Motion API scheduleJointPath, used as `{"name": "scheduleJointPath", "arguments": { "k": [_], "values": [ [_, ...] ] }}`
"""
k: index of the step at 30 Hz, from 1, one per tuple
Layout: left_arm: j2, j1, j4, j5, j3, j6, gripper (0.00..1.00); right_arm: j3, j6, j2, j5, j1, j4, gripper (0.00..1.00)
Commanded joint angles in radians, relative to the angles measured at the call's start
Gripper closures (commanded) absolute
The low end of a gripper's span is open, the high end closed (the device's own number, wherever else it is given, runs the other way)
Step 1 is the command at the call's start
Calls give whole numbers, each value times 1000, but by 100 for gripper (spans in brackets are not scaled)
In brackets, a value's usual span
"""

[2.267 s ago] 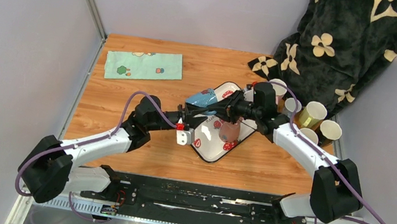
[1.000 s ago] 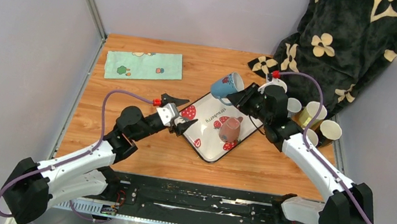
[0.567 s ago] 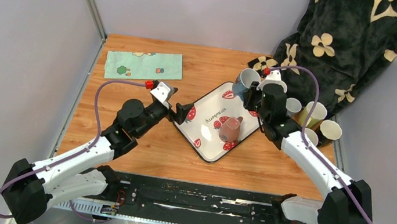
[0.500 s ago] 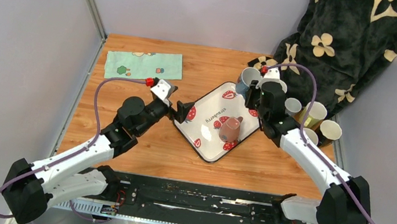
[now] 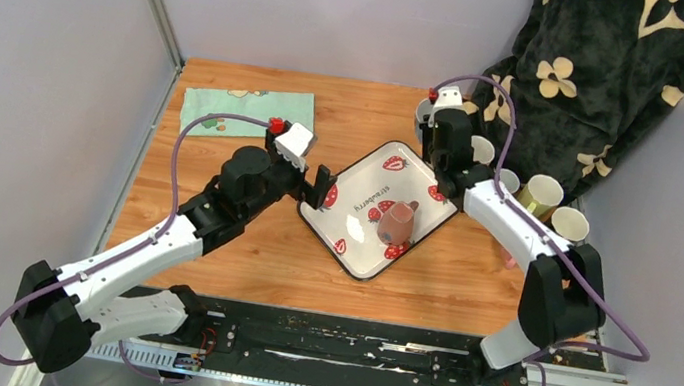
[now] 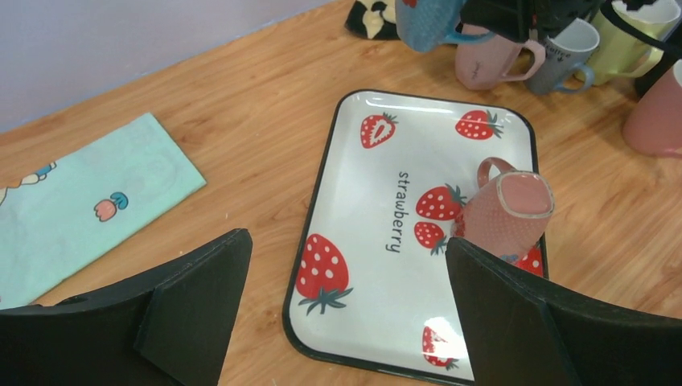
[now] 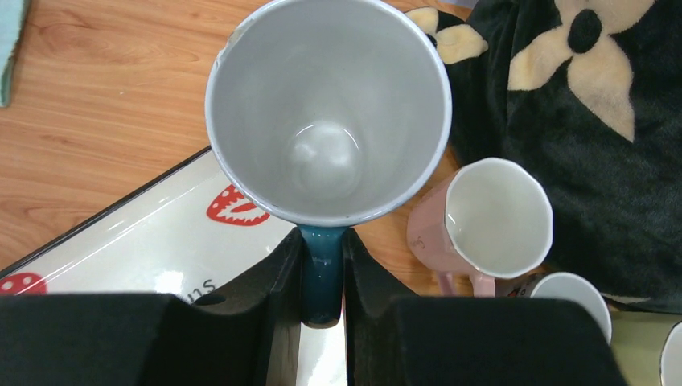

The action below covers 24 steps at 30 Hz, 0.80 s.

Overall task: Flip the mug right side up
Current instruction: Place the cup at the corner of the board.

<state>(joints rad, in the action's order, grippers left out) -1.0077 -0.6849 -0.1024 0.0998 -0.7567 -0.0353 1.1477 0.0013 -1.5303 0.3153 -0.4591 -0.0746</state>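
The blue mug has been carried off the strawberry tray toward the far edge of the bench, and the left claw has been drawn back and spread wide, empty. The mug is held mouth-up there, with only its thin handle pinched in the clenched right claw. A swivel about that handle is to be feared. If it is lowered carelessly, the pink cup just beside it, or the tray's rim, may be struck and the mug tipped.

blue mug is white inside, tray is white with red strawberries, blanket black with cream flowers
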Motion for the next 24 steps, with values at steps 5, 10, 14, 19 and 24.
{"name": "scheduleJointPath", "arguments": {
  "k": [5, 10, 14, 19, 24],
  "values": [
    [-22, -7, 85, 74, -59, 33, 0, 155, -58, -116, -16, 58, -6, 100],
    [-26, -7, 90, 85, -62, 34, 0, 202, -46, -190, -38, 88, 1, 100],
    [-31, -7, 93, 79, -62, 34, 0, 235, -37, -240, -55, 113, 4, 100],
    [-41, -7, 98, 97, -66, 45, 0, 259, -11, -286, -51, 137, 15, 100],
    [-45, -7, 98, 101, -69, 56, 0, 274, -7, -324, -59, 153, 18, 100]
  ]
}}
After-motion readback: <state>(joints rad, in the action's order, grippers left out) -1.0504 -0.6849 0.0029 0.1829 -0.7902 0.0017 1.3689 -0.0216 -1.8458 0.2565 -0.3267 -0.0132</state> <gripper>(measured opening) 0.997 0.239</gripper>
